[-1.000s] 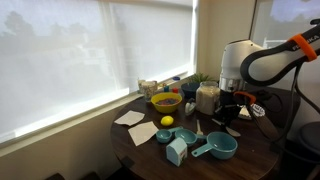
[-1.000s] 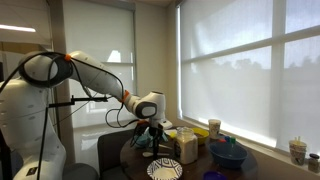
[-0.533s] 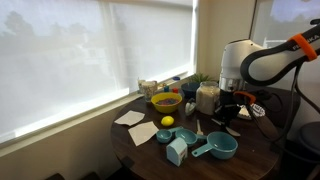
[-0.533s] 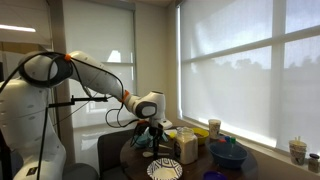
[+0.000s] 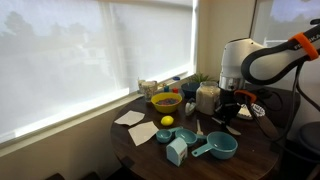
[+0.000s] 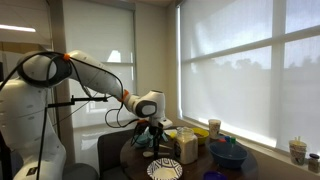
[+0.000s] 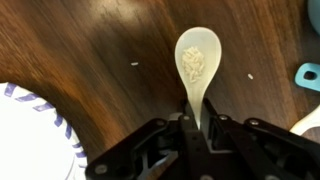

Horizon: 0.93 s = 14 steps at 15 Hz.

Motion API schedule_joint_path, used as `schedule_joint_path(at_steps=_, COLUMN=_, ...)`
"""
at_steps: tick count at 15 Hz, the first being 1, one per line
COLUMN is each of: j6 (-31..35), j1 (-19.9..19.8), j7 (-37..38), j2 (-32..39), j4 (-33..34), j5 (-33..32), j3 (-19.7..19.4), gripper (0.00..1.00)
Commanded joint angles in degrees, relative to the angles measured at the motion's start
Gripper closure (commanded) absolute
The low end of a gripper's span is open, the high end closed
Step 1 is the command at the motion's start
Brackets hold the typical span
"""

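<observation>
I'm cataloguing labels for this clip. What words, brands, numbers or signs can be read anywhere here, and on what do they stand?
No text can be read in any view.
Wrist view: the spoon in the gripper and the plate show no lettering.
Exterior view: any print on the jar or the paper cup is too small and blurred to read.

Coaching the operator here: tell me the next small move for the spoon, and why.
Probably keep the spoon level and ease it slowly toward the plate. The gripper is shut on its handle, grains sit loose in its bowl, and stray grains already lie on the table, so a tilt would likely spill more.
</observation>
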Motion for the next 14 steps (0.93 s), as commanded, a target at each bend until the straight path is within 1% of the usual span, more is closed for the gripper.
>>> schedule_joint_path(at_steps=1, j6=-4.0, j1=-0.4, j7=1.2, j2=-2.1, j4=1.7, j5=-2.9, j3=0.2, gripper=0.96)
schedule_joint_path(at_steps=8, j6=-11.6, j1=0.1, j7=-1.6, j2=-3.3, j4=7.8, j5=-6.0, j3=0.7, gripper=0.96)
schedule_joint_path(at_steps=14, j6=-16.4, j1=0.5, j7=-6.2, j2=-1.9, j4=14.6, j5=-7.8, j3=0.9, gripper=0.96)
